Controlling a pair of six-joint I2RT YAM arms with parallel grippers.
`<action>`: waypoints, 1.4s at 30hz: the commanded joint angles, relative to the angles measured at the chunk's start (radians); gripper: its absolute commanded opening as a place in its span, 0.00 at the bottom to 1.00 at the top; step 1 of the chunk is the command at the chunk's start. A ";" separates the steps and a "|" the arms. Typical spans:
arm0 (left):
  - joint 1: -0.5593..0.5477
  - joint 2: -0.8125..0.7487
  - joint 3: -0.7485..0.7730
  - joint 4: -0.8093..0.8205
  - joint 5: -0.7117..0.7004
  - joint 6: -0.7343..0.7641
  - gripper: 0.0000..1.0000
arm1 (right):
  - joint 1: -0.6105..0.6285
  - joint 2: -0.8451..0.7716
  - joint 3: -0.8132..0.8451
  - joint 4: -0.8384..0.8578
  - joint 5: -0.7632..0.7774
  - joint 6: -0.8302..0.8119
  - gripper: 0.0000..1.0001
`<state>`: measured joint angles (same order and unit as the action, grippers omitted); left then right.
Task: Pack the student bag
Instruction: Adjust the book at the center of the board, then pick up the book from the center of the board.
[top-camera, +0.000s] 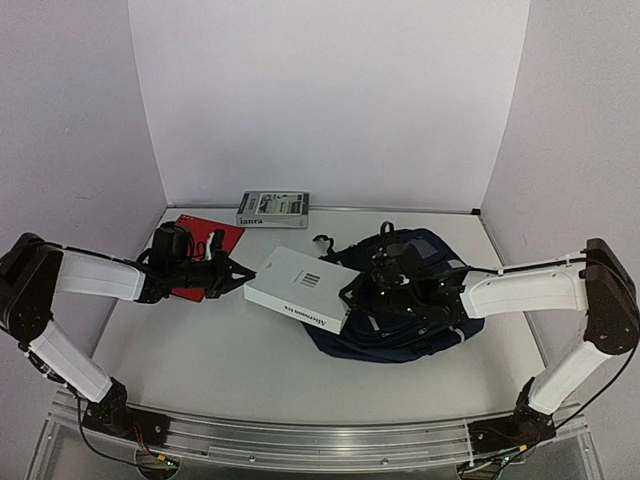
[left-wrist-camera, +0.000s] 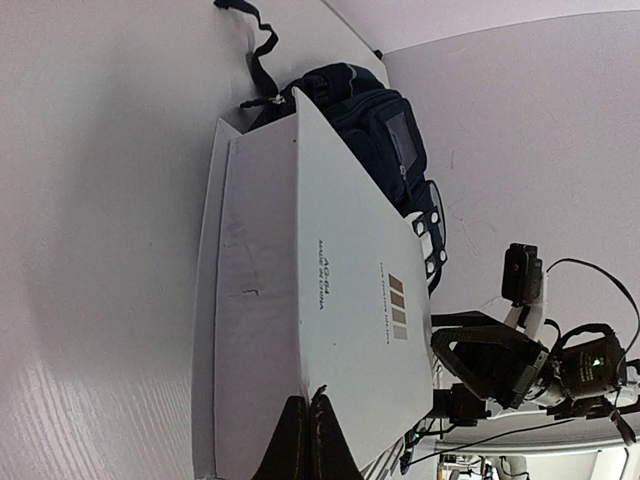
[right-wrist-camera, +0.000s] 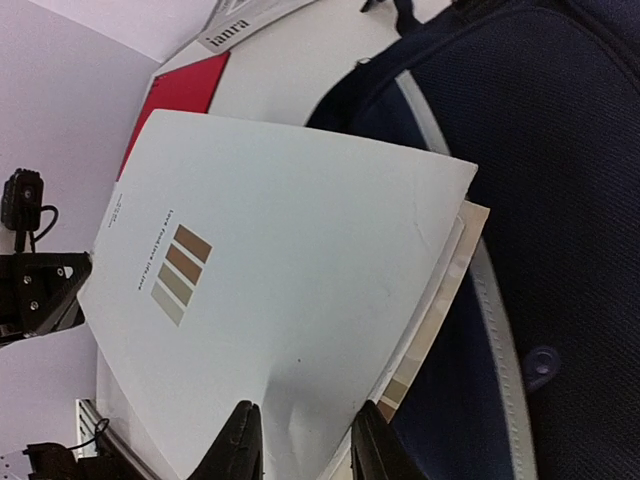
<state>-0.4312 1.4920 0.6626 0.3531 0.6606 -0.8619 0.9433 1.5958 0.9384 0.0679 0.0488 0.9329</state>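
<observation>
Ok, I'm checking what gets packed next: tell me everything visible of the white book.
The book is a thick white hardback, with four brown bars and small print on its cover and lettering on its spine. It lies tilted, right end against the navy bag, left end over the table. The right gripper clamps its right end; the shut left gripper meets its left end.

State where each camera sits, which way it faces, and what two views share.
Top: above and behind the bases, looking down at the table; left arm and right arm show.
Left wrist: on the left arm, facing right along the white book toward the bag; left fingers, right arm beyond.
Right wrist: on the right arm, facing left over white book and bag; right fingers.
Shared: both wrist views show white book and bag.
</observation>
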 joint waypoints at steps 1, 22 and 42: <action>-0.048 0.128 0.023 0.187 -0.025 -0.026 0.00 | -0.008 -0.054 -0.065 0.029 0.013 0.005 0.40; -0.049 0.248 -0.024 0.169 -0.071 0.004 0.00 | -0.104 -0.006 -0.204 0.324 -0.207 0.110 0.79; -0.049 0.259 -0.056 0.224 -0.003 0.005 0.00 | -0.132 0.107 -0.245 0.639 -0.163 0.120 0.50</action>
<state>-0.4737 1.7351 0.6385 0.6170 0.6268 -0.8719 0.8155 1.6893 0.6863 0.5798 -0.1466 1.0787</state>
